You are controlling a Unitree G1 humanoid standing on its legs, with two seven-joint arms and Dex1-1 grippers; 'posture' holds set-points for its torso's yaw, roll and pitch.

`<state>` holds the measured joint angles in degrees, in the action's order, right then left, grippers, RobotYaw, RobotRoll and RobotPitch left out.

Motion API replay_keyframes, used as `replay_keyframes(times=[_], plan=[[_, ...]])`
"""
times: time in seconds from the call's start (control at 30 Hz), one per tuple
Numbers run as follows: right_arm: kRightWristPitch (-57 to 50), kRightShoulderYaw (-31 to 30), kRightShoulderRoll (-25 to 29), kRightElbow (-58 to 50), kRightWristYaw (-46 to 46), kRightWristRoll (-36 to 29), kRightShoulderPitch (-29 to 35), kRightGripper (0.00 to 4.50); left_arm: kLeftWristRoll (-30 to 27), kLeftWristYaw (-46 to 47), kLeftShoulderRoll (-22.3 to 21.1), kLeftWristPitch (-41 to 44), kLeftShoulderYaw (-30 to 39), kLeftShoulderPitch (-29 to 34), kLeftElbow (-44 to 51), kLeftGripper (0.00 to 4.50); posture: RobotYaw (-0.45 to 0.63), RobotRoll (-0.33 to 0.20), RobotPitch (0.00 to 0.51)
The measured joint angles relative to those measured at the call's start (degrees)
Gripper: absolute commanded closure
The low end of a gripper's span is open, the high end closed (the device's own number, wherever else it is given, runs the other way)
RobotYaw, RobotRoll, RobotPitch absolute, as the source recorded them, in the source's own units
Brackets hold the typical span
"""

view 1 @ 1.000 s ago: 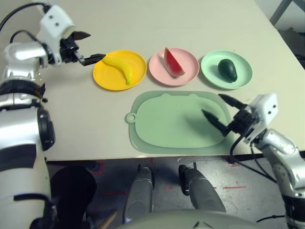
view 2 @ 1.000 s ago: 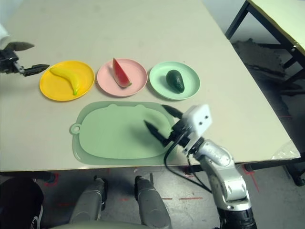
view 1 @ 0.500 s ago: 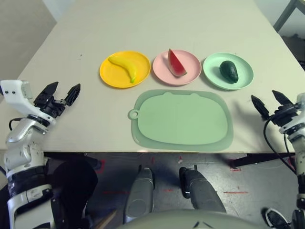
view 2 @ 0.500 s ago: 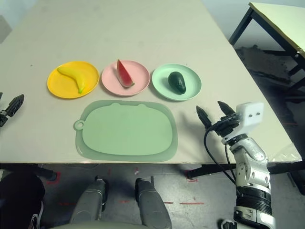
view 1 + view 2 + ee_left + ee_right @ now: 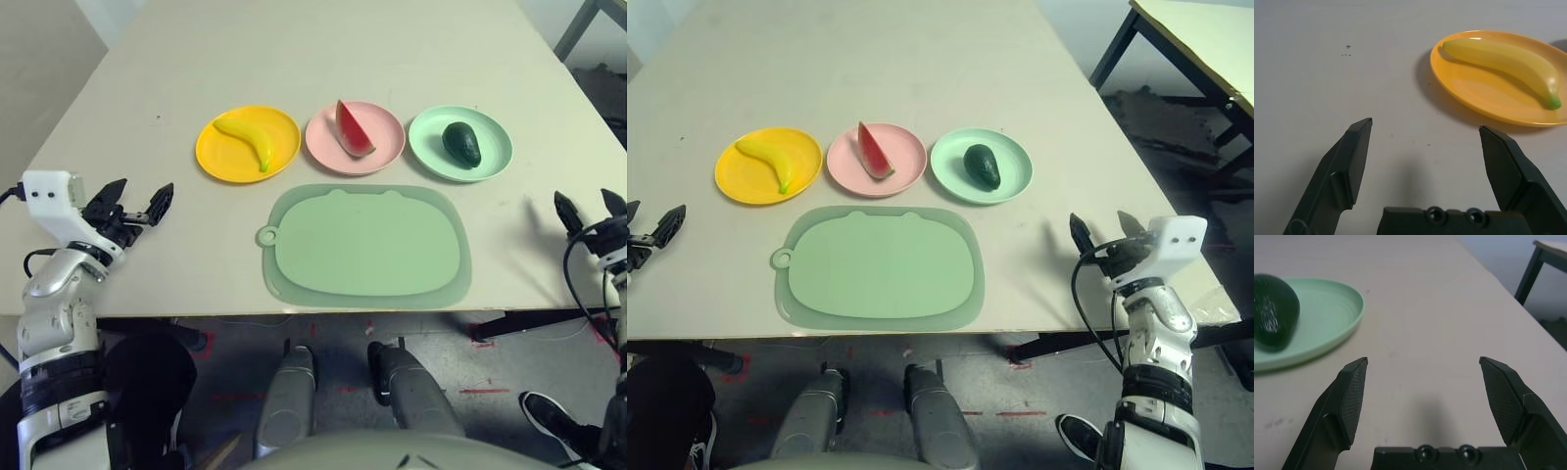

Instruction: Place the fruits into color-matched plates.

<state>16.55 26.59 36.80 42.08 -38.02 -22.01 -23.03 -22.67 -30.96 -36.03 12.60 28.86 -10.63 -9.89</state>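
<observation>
A yellow banana point(image 5: 247, 142) lies in the yellow plate point(image 5: 217, 168). The red watermelon wedge point(image 5: 352, 128) stands in the pink plate point(image 5: 328, 155). A dark green avocado point(image 5: 462, 143) rests in the mint green plate point(image 5: 495, 158). All three plates sit in a row across the middle of the table. My left gripper point(image 5: 135, 203) is open and empty at the table's left front, well short of the yellow plate point(image 5: 1484, 98). At the right front edge my right gripper point(image 5: 1101, 233) is open and empty, apart from the mint green plate point(image 5: 1327, 328).
A large pale green cutting board point(image 5: 364, 246) lies bare in front of the plates near the table's front edge. A dark-legged second table point(image 5: 1185, 29) stands off to the right. Black cables hang from the right forearm below the table edge.
Both arms have drawn back from the plates and board to the table's front corners, then settled slightly. The fruits stay in their plates; the view shifted a little.
</observation>
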Motion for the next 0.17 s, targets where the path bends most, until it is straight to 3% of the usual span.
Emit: replay_keyframes(times=[0.17], plan=[[1.12, -0.9, -0.21, 2.03, -1.19, 0.43, -0.97, 0.0, 0.95, 1.15, 0.0, 0.41, -0.86, 1.15, 1.3, 0.04, 0.02, 0.0, 0.224]])
